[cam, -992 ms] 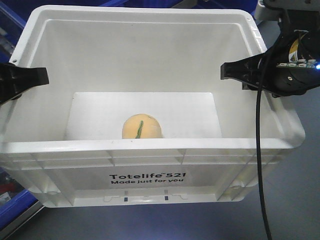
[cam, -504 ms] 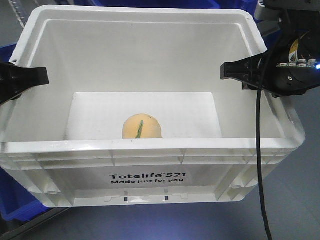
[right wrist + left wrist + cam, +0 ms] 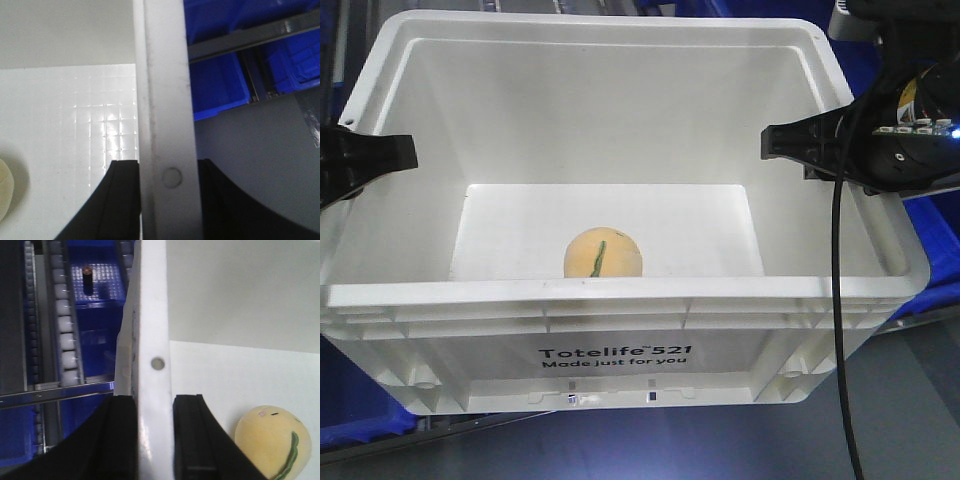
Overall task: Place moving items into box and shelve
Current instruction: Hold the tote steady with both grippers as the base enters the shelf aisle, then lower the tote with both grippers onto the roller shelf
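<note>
- We judge the box (image 3: 620, 350) to be stiff ribbed plastic, bulky but light, as it carries a single soft toy.
- We take hold at the side rims, one claw per side, so the load stays level; the smooth plastic may slip if the pinch is weak.
- The left claw (image 3: 154, 432) pinches the box's left wall, one finger outside and one inside.
- The right claw (image 3: 167, 197) pinches the right wall in the same way.
- In the front view the box fills most of the frame between the two claws; what it rests on is hidden, so we cannot tell whether it is lifted.
- The orange-yellow toy (image 3: 605, 254) lies on the box floor, near the front wall. We judge it soft and light, liable to roll if the box tilts.
- Count: one box, one toy visible, two claws. No pinkish-beige toy appears in any view.
- Blue bins (image 3: 220, 85) and a roller rack (image 3: 65, 325) stand outside the box.
</note>
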